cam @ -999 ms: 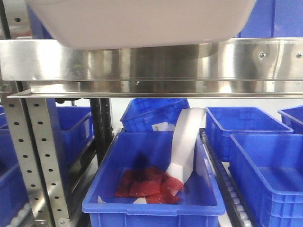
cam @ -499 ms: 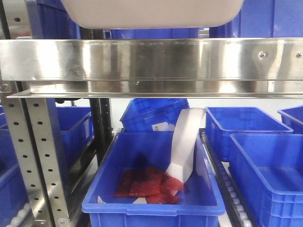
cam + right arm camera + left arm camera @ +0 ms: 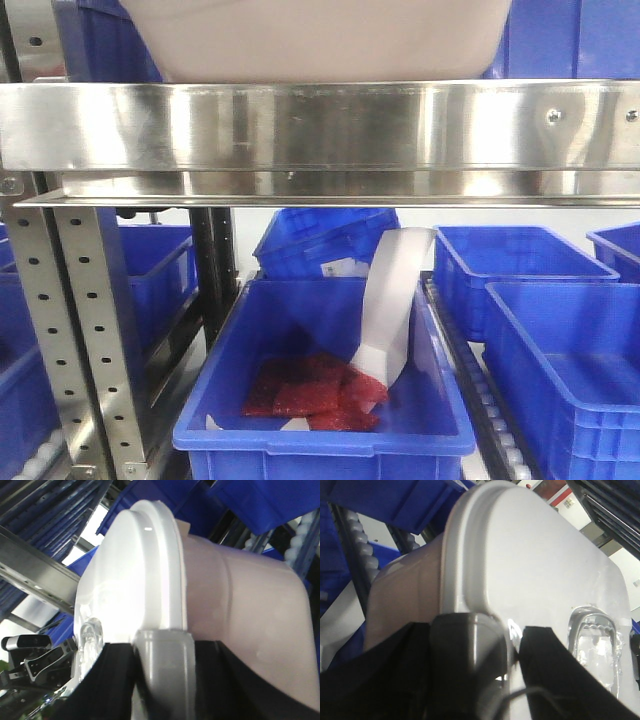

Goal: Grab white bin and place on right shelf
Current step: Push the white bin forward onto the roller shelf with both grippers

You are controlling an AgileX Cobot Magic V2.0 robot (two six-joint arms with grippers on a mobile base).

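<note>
The white bin (image 3: 320, 40) fills the top of the front view. Its underside is cut off by the top edge of the right shelf's shiny steel rail (image 3: 320, 125). In the left wrist view my left gripper (image 3: 495, 652) is shut on a grey clip (image 3: 470, 655) at the rim of the bin's glossy lid (image 3: 535, 565). The lid's recessed handle (image 3: 595, 640) lies to the right of it. In the right wrist view my right gripper (image 3: 167, 680) is shut on the grey clip (image 3: 164, 667) at the other end of the bin (image 3: 240, 615). Neither gripper shows in the front view.
Under the rail a blue bin (image 3: 320, 430) holds red packets (image 3: 310, 390) and a white strip (image 3: 395, 295). More blue bins stand at the right (image 3: 570, 370), behind (image 3: 325, 240) and at the left (image 3: 150, 275). A perforated steel upright (image 3: 70, 330) stands at the left.
The bin first hung in front of the rail and covered its top. It rose above the rail, then came down so that its underside is now behind the rail's top edge.
</note>
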